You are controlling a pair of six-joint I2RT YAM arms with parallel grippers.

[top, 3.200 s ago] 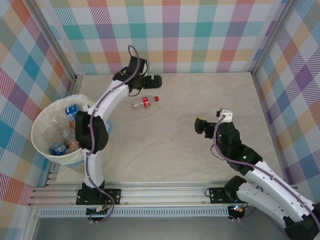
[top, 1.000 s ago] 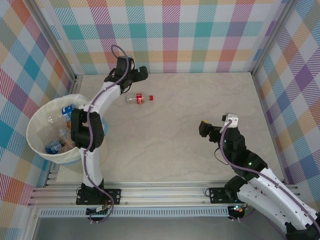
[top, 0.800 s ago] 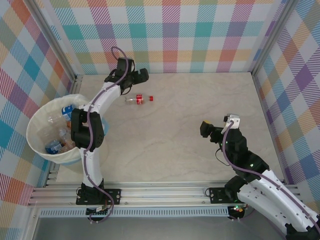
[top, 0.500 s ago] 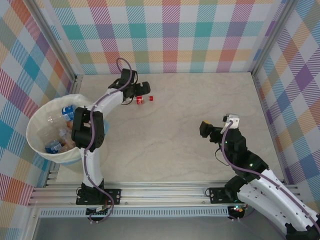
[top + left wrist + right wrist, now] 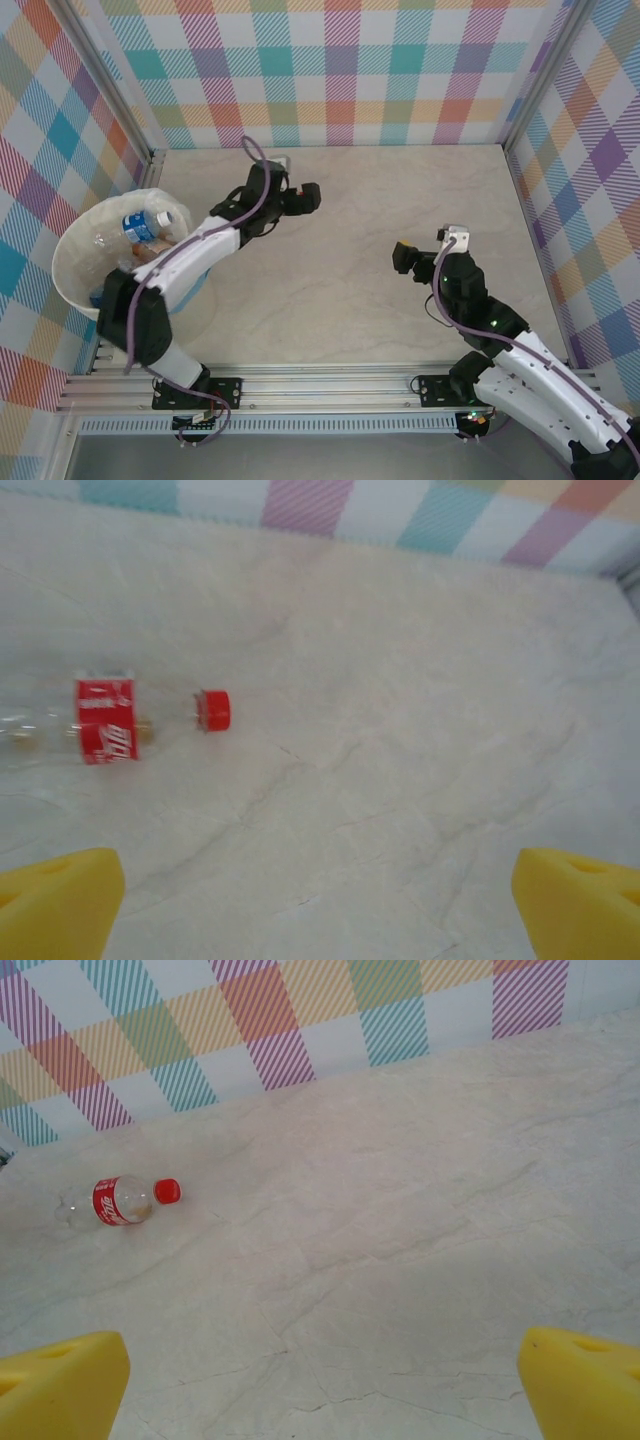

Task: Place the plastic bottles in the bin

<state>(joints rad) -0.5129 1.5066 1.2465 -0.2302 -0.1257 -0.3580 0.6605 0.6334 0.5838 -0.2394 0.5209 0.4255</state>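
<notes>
Left wrist view finds a red-labelled plastic bottle (image 5: pixel 103 730) lying on its side on the table (image 5: pixel 400 780), in the far left part of the scene, with its red cap (image 5: pixel 213 709) screwed on. The left gripper (image 5: pixel 320 905) is spread wide and empty, and the bottle lies ahead of it and off to one side, not between the fingers. The right gripper (image 5: pixel 320 1385) also gapes empty, well apart on the right. The bin (image 5: pixel 60 262) at near left already holds other bottles. Clear and apparently empty, this bottle should be light, thin-walled, slick and prone to roll. It is best pinched gently across the labelled middle.
</notes>
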